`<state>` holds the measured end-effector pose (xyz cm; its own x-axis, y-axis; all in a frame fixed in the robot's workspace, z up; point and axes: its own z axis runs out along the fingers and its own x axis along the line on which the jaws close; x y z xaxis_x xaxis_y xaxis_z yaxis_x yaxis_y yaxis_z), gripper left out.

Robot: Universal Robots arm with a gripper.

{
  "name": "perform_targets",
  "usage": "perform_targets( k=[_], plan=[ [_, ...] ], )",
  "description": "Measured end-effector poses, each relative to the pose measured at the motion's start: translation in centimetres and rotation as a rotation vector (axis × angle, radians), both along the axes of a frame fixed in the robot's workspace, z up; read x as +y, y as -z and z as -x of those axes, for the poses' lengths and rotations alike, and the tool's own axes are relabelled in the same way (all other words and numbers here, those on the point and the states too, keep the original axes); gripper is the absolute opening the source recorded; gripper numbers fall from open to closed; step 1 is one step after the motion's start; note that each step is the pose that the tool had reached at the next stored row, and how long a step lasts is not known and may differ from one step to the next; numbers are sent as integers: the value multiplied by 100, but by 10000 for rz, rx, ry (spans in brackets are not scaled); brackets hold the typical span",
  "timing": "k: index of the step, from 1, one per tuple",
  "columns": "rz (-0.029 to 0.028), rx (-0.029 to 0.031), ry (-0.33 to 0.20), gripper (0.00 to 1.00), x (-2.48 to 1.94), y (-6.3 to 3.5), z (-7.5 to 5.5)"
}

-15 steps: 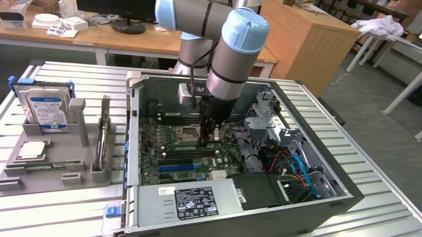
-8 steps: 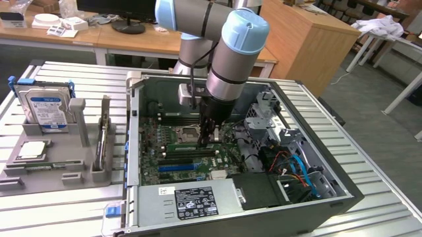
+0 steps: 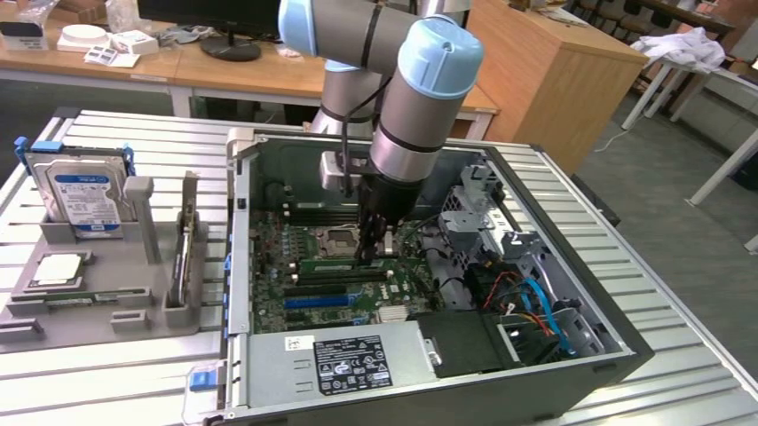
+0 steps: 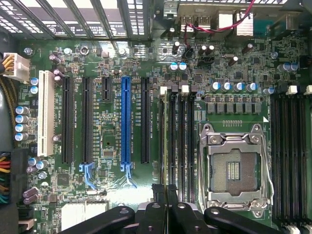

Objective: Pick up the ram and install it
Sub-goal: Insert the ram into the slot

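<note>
Claw (image 3: 375, 252) mine, pinched almost closed on top edge of ram (image 3: 337, 264). Ram green, standing on edge directly under my tips, along memory slot just beside CPU socket (image 3: 341, 238). Both inside computer case (image 3: 616, 346). Hard drive (image 3: 83, 191) well apart, toward exterior view's left.

The arm (image 3: 355, 53) comes down from the upper edge of the exterior view, its grey tubes joined by pale blue caps, with a dark cable strapped along it. Its last thick segment, the wrist (image 3: 414, 124), leans slightly and points downward. Below it the black end effector (image 3: 375, 248) hangs close to upright, tips lowest. Seen from the wrist camera, the two fingers (image 4: 160, 200) stand pressed together side by side with only a thin seam between them, and the black linkage bars (image 4: 112, 219) splay outward on either side of them.
</note>
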<state>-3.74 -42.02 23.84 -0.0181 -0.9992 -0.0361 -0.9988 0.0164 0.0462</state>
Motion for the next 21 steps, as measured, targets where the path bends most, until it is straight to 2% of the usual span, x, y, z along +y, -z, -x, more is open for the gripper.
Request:
perform_targets(
  k=[21],
  plan=[
    [4, 1, -2, 12, -5, 39, -1]
  ],
)
